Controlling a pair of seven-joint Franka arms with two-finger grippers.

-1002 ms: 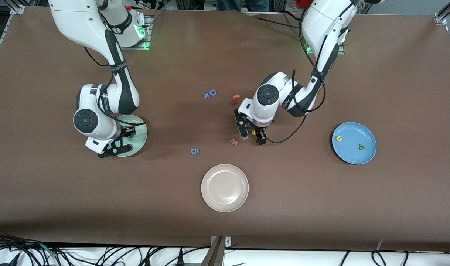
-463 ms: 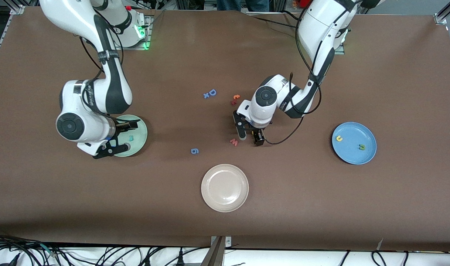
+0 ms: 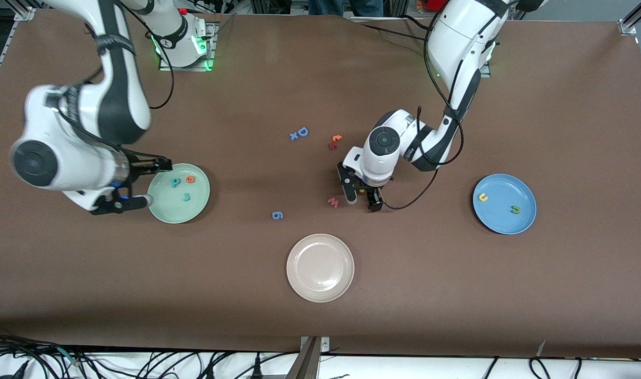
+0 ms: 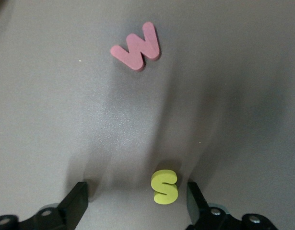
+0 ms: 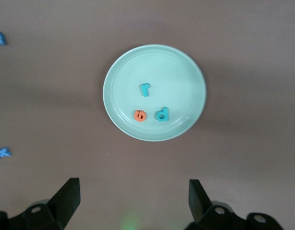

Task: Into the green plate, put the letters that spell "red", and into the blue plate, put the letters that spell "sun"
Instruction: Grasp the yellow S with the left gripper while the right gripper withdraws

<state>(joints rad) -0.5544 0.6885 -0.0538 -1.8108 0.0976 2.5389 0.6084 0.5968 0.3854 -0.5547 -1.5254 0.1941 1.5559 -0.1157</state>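
Front view: right gripper [image 3: 136,184] has drawn back from green plate [image 3: 162,209].

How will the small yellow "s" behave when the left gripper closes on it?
The yellow "s" looks like thick foam, so probably light and slightly squashy. It lies flat between the open left gripper, so it may slide or twist rather than roll.

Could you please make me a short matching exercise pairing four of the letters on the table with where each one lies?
Letters:
1. yellow "s"
2. teal "r"
3. yellow "u"
4. blue "g"

Places:
A. in the green plate
B. on the table, between the left gripper's open fingers
C. in the blue plate
D. on the bare table, near the beige plate

Pairs: 1-B, 2-A, 3-C, 4-D
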